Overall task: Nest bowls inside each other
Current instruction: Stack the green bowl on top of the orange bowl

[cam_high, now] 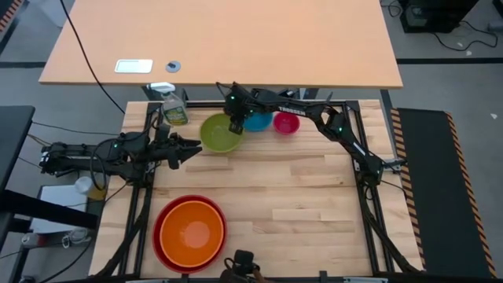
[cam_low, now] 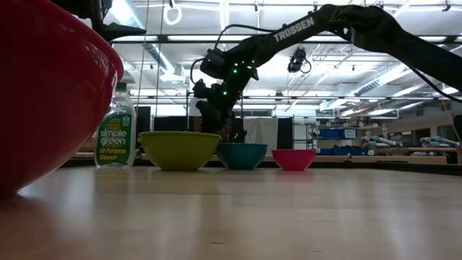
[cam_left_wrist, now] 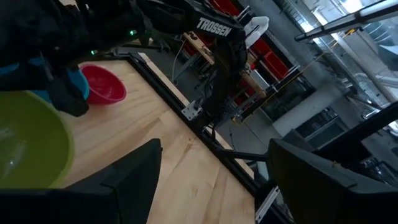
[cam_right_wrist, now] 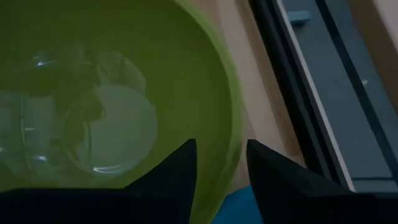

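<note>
The yellow-green bowl (cam_high: 218, 134) (cam_low: 179, 150) (cam_right_wrist: 112, 93) stands on its base at the table's far side. The blue bowl (cam_high: 258, 122) (cam_low: 241, 155) and the pink bowl (cam_high: 286, 123) (cam_low: 293, 159) stand in a row to its right. The orange bowl (cam_high: 191, 232) sits nested in the red bowl (cam_high: 157, 236) near the front left. My right gripper (cam_high: 234, 126) (cam_right_wrist: 221, 155) slants down at the yellow-green bowl's right rim, open. One finger is inside the bowl and one outside. My left gripper (cam_high: 192, 151) (cam_left_wrist: 214, 149) waits open and level, left of that bowl. My right gripper stands astride the yellow-green bowl's rim (cam_right_wrist: 231, 146) on the side next to the blue bowl, coming slanting from above. One finger (cam_right_wrist: 177, 168) is over the inside and one (cam_right_wrist: 267, 168) over the outside. I cannot tell whether either finger touches the rim. The bowl rests on the table.
A spray bottle (cam_high: 173, 106) (cam_low: 115, 130) stands at the far left, close beside the yellow-green bowl. The black frame rail (cam_right_wrist: 323, 93) runs along the table's far edge just behind the bowls. Bare wood spans the middle and right of the table (cam_high: 299, 189).
</note>
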You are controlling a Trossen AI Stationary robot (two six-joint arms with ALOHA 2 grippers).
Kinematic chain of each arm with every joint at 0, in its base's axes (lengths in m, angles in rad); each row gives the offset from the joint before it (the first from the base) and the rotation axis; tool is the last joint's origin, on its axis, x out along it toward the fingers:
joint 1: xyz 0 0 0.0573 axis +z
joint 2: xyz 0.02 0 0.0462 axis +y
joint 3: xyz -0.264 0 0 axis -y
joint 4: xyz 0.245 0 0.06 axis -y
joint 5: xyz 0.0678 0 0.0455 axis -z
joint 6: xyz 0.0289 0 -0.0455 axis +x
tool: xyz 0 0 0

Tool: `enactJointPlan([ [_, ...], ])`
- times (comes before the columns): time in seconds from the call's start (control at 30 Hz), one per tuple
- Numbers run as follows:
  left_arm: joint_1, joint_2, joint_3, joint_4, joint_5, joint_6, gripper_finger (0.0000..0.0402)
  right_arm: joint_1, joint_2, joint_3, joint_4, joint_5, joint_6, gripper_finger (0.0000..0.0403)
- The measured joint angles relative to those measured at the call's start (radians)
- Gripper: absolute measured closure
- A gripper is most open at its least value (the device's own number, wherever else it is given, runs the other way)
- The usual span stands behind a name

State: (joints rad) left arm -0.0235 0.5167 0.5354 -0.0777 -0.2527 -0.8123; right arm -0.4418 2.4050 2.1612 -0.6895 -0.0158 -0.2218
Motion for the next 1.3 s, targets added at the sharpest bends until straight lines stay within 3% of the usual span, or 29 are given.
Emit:
enactJointPlan([
  [0.33, 0.000, 0.000, 0.000, 0.009, 0.000, -0.011, 0.0102, 0.024, 0.000, 0.000, -0.037, -0.031, -0.018, 0.0390],
  [0.5, 0.000, 0.000, 0.000, 0.008, 0.000, -0.011, 0.0102, 0.061, 0.000, 0.026, -0.070, -0.036, -0.007, 0.0391],
  [0.7, 0.000, 0.000, 0.000, 0.011, 0.000, -0.011, 0.0102, 0.085, -0.010, 0.193, -0.230, -0.108, 0.066, 0.0397],
  [0.83, 0.000, -0.002, 0.000, 0.015, 0.001, 0.018, 0.0102, 0.111, -0.049, 0.177, -0.257, -0.136, 0.105, 0.0398],
  [1.0, 0.000, -0.002, 0.000, 0.021, 0.008, 0.020, 0.0102, 0.130, -0.049, 0.174, -0.346, -0.077, 0.259, 0.0368],
  [1.3, -0.003, -0.002, 0.000, 0.022, 0.073, 0.011, 0.0102, 0.121, -0.046, 0.149, -0.507, -0.011, 0.516, 0.0234],
])
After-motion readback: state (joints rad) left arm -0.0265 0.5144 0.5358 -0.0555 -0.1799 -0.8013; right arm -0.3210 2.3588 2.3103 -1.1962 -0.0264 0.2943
